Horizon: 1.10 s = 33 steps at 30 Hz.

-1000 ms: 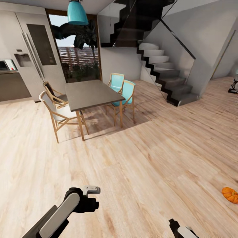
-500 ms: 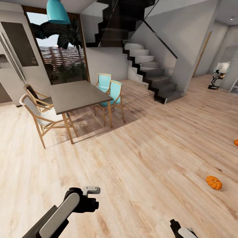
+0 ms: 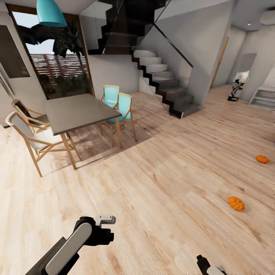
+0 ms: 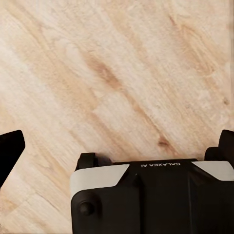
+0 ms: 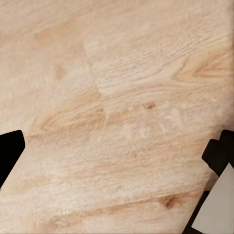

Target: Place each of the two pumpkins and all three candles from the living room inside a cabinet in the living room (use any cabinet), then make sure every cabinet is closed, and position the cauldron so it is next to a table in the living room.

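Note:
Two small orange pumpkins lie on the pale wood floor at the right in the head view, the nearer pumpkin (image 3: 236, 203) ahead of me and the farther pumpkin (image 3: 262, 159) beyond it. My left gripper (image 3: 104, 228) hangs low at the lower left, far from both. My right gripper (image 3: 206, 265) peeks in at the lower edge. In the left wrist view the left gripper (image 4: 117, 146) stands open over bare floor. The right gripper (image 5: 117, 156) is open too, with nothing between its fingers. The candles, the cabinet and the cauldron are out of view.
A grey dining table (image 3: 78, 110) with wooden chairs (image 3: 32, 133) and two turquoise chairs (image 3: 120, 109) stands at the left. A staircase (image 3: 164, 82) rises behind it. A passage (image 3: 244, 91) opens at the far right. Wide wood floor lies between me and the pumpkins.
The camera has turned to the right, so the whole picture has slid left. The second pumpkin has come into view. Both arms keep the same pose.

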{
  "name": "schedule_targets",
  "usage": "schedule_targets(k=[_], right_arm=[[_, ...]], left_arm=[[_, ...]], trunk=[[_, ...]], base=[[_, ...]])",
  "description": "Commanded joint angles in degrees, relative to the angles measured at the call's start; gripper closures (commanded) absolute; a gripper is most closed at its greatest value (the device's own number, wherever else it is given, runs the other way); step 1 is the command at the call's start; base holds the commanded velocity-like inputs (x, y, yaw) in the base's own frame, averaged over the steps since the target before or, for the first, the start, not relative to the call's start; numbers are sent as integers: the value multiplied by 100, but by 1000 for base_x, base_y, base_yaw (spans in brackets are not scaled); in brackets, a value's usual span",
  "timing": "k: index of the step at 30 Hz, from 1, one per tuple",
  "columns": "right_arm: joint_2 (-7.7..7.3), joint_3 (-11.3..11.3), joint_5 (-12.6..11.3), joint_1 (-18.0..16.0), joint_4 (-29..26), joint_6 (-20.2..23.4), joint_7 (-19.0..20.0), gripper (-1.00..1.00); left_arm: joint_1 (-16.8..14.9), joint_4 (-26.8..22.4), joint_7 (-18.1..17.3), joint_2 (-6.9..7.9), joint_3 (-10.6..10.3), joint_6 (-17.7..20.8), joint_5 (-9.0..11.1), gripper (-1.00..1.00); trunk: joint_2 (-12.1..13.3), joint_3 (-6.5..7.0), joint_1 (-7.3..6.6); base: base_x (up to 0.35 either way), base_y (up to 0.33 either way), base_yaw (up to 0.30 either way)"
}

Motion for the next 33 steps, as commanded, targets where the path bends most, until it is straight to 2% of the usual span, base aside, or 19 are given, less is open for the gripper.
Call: schedule_targets(k=[1, 6, 23, 33], right_arm=[[0, 51, -54, -2, -13, -48, -30, -100], [12, 62, -35, -2, -13, -138, -29, -100], [-24, 35, -107, -2, -24, -123, -45, -100], [-10, 35, -103, -2, -24, -127, -49, -100]], left_arm=[[-6, -7, 60, 4, -9, 12, 51, -100], [-6, -7, 60, 4, -9, 12, 52, -100], [-6, -7, 60, 4, -23, 12, 52, -100], [-6, -7, 60, 4, -26, 12, 51, -100]], trunk=[[-3, -2, 0], [-3, 13, 0], [-3, 15, 0], [-3, 15, 0]], base=[[0, 0, -200], [0, 0, -121], [5, 0, -3], [275, 0, 0]])
